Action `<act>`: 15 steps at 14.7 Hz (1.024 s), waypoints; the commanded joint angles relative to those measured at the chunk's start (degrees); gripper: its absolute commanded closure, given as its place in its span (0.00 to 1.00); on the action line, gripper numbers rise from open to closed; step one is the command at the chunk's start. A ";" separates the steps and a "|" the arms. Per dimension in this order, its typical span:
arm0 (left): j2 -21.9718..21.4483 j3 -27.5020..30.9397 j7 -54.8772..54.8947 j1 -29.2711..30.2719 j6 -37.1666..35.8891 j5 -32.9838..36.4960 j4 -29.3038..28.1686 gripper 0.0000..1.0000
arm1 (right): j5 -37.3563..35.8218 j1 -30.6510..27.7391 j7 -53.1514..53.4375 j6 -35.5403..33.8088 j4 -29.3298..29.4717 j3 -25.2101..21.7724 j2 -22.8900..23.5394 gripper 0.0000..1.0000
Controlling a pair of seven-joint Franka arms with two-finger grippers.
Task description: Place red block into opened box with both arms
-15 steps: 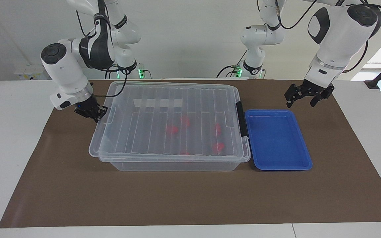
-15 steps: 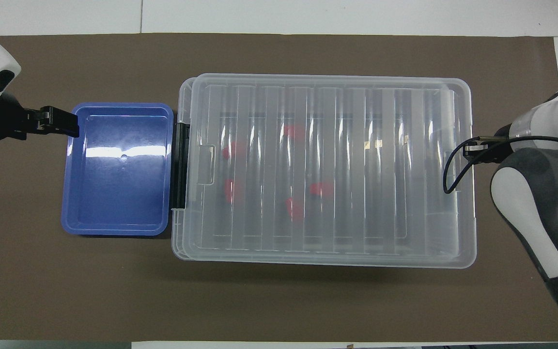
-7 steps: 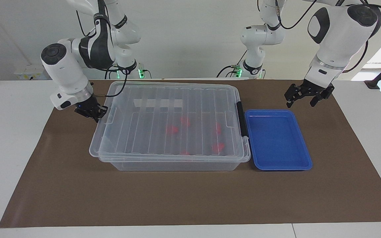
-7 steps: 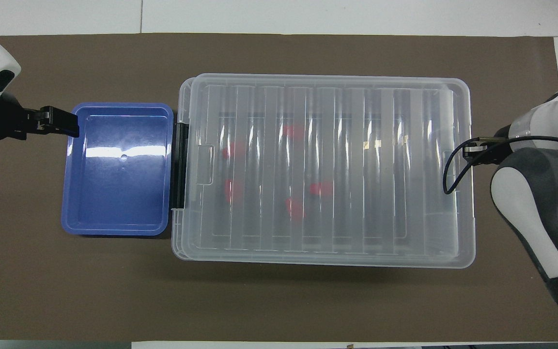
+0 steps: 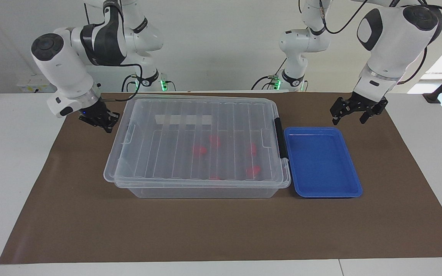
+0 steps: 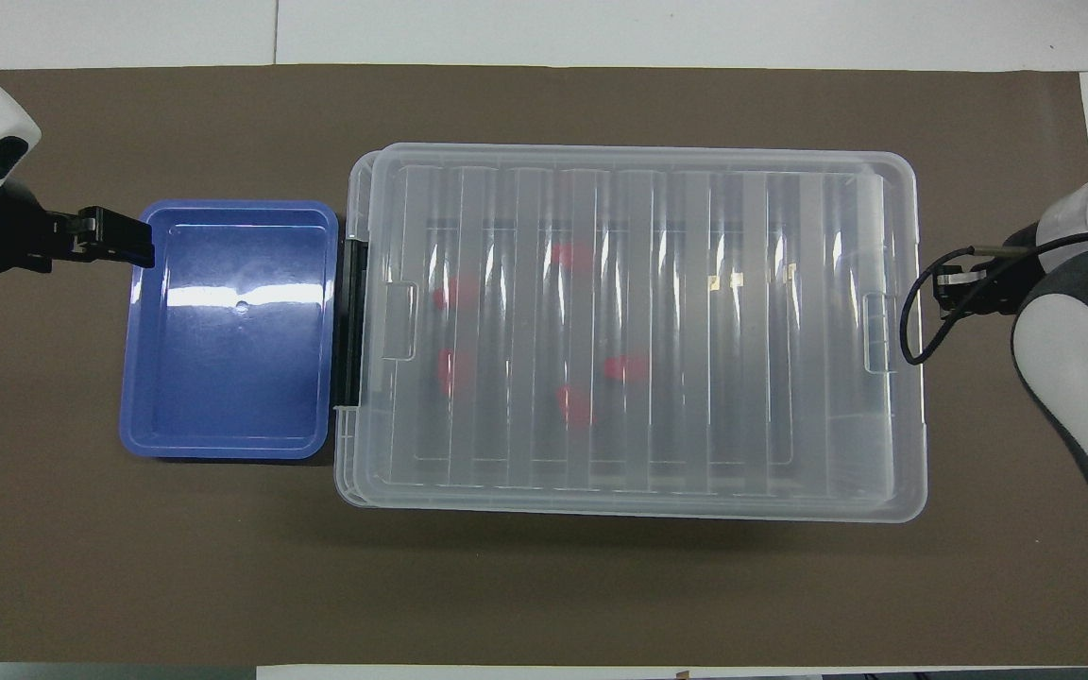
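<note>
In the middle of the brown paper mat (image 5: 221, 226) stands the large clear plastic box (image 5: 202, 189), its ribbed see-through lid (image 5: 190, 115) on top. Several small red plastic blocks (image 5: 200, 150) lie inside, seen through the lid. Just beside the box's black-latched end sits a shallow blue plastic tray (image 5: 353, 180). The right gripper (image 5: 104, 124), fingertips pressed together and holding nothing, hangs just off the box's other short end. The left gripper (image 5: 349, 115), fingers spread wide and empty, waits above the mat by the tray's corner.

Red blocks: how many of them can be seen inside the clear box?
5, all inside the box under its lid, toward the blue tray's end. The ribbed lid blurs them, so more may be hidden.
</note>
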 commanded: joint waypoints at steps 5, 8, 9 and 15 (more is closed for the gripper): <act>-1.79 -0.36 0.78 0.80 1.18 -0.63 -2.28 0.00 | 0.93 -0.51 0.59 -12.42 6.63 -0.06 -2.66 0.00; -1.79 -0.36 0.78 0.80 1.18 -0.63 -2.28 0.00 | 0.23 -0.51 0.60 -10.50 7.24 -0.23 -1.62 0.00; -1.79 -0.36 0.87 0.80 1.18 -0.63 -2.28 0.00 | 0.23 -0.60 0.59 -10.84 7.24 -0.49 -1.44 0.00; -1.79 -0.36 0.78 0.80 1.18 -0.63 -2.37 0.00 | 0.14 -1.04 0.68 -11.10 7.68 0.12 -0.65 0.00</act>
